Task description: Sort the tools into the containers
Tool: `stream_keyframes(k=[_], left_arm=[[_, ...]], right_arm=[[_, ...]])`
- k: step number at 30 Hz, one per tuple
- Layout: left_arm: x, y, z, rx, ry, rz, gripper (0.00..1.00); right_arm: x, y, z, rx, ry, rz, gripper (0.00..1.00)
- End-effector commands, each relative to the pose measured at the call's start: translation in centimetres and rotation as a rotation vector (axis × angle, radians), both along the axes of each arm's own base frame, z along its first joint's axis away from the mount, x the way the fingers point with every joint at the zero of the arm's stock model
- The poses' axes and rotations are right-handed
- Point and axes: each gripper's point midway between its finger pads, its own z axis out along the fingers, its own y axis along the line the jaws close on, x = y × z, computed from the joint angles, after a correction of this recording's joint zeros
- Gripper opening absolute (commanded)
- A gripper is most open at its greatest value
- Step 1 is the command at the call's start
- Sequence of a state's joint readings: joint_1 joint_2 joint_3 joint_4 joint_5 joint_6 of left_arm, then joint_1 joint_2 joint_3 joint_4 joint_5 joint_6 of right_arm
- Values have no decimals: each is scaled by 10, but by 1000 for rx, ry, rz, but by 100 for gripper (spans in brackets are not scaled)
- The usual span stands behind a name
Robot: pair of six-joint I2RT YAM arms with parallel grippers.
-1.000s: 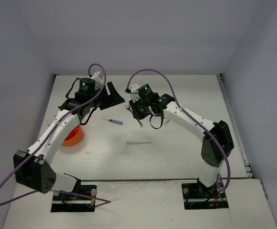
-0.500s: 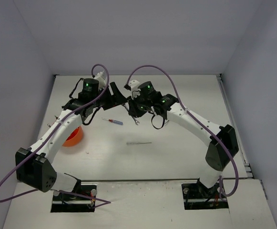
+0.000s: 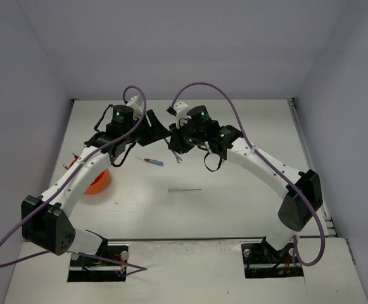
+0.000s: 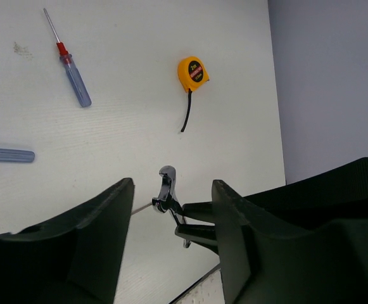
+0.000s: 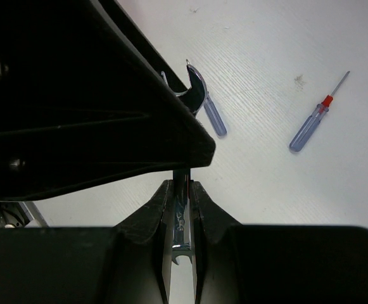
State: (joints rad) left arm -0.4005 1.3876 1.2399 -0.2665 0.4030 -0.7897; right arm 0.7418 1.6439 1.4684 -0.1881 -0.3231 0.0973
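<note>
The silver wrench (image 5: 181, 218) is hanging in mid-air above the middle of the table (image 3: 260, 123), its shank being pinched flat between the pressed-together fingers of the right gripper (image 5: 180, 185) and its open-jawed head sticking out past them. Over the last second the two arms have been closing on each other. The right arm has been carrying the wrench leftward and away from the bases, and the left gripper (image 4: 172, 187) has been swinging in to meet it. The left fingers, spread wide, are now standing on either side of the wrench head without touching it. This is looking like a handover taking shape, with the receiving fingers in place but still closing, so the wrench is depending wholly on the right grip. The move is making sense for the sorting, since the orange-red tub (image 3: 97, 183) is sitting on the left side, partly hidden under the left arm and well apart from the wrench. Below the grippers, a yellow tape measure (image 4: 192, 69), a blue-handled screwdriver (image 4: 71, 69) and a second screwdriver are lying on the table, waiting to be sorted.
</note>
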Motion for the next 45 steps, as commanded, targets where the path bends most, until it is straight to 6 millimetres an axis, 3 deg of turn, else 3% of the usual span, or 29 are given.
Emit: stream_keyframes(k=[1,9,14,16,19,23,27,29,37,43,45], left_arm=[[6,-11,30,-77,-88,-8,44],[2,-13,30,-83,-95,-10,24],[0,-7,24,-52,-94,2,3],[-2,-6,22,-47,-93,3,0],[-3,-3,22,-35,-95,8,0],[-2,8,28,17,-126,29,0],[4,39,29,122,-138,100,0],[5,49,30,143,-138,118,0],[23,184,28,382,-100,416,0],[32,248,13,532,-52,557,0],[37,259,2,551,-22,569,0]], right_arm=[[-9,13,41,122,-66,42,0],[-14,16,42,138,-60,49,0],[-15,14,43,142,-64,38,0],[-15,12,42,141,-63,28,1],[-16,11,40,139,-59,23,11],[-15,7,43,137,-69,10,41],[-12,-1,46,137,-81,-8,56],[-11,-4,43,132,-79,-17,58],[-10,-26,23,86,-66,-73,63],[-9,-32,11,60,-50,-93,63],[-9,-34,7,53,-48,-97,63]])
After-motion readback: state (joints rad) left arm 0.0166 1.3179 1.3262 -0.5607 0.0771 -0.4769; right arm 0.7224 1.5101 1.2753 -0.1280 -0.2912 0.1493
